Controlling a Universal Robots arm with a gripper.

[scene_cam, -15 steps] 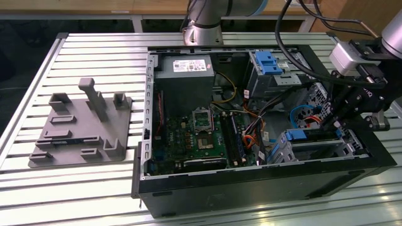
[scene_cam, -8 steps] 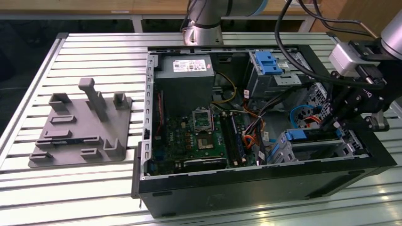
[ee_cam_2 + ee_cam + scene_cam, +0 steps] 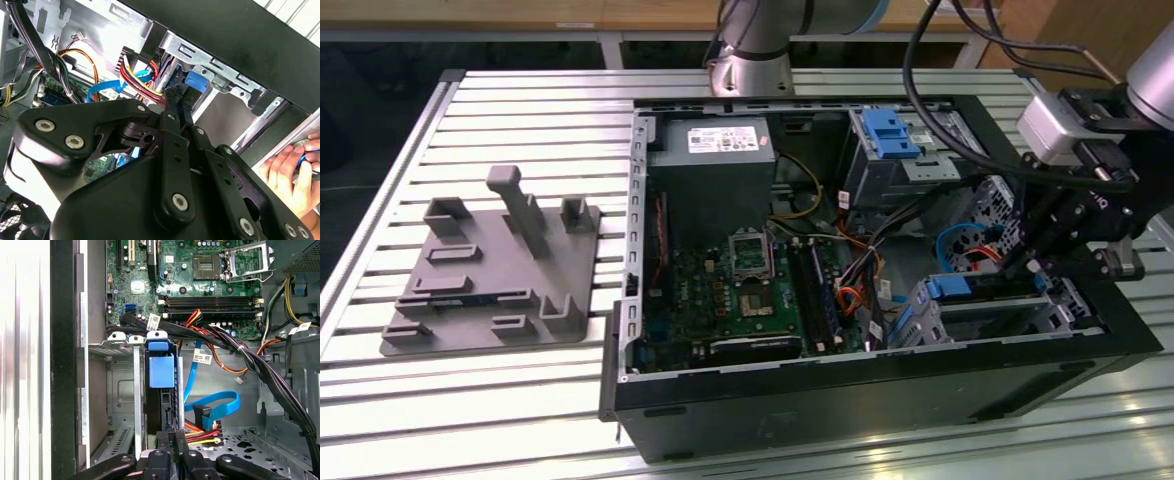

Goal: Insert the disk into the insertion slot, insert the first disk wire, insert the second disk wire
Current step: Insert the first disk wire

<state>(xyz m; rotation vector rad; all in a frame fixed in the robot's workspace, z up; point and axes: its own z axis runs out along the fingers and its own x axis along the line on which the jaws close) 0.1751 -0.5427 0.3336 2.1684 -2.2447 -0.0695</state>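
The disk, edged by its bright blue carrier (image 3: 161,371), sits inside the insertion slot (image 3: 122,390), the low silver cage at the case's front on the exterior view's right (image 3: 1007,318). My gripper (image 3: 172,436) hangs just behind the disk's rear edge. Its fingers (image 3: 174,117) are pressed together on the black plug of a red, yellow and black disk wire (image 3: 202,432), held at the disk's back. A loose blue flat disk wire (image 3: 217,404) loops beside it. In the exterior view the gripper (image 3: 1017,268) reaches down into the case above the cage.
A taller cage with a blue latch (image 3: 887,135) stands behind. The motherboard (image 3: 747,285) and power supply (image 3: 714,150) lie toward the exterior view's left. Black cable bundles (image 3: 250,360) cross nearby. A grey fixture (image 3: 487,270) rests outside. A person's hand (image 3: 290,170) shows beside the case.
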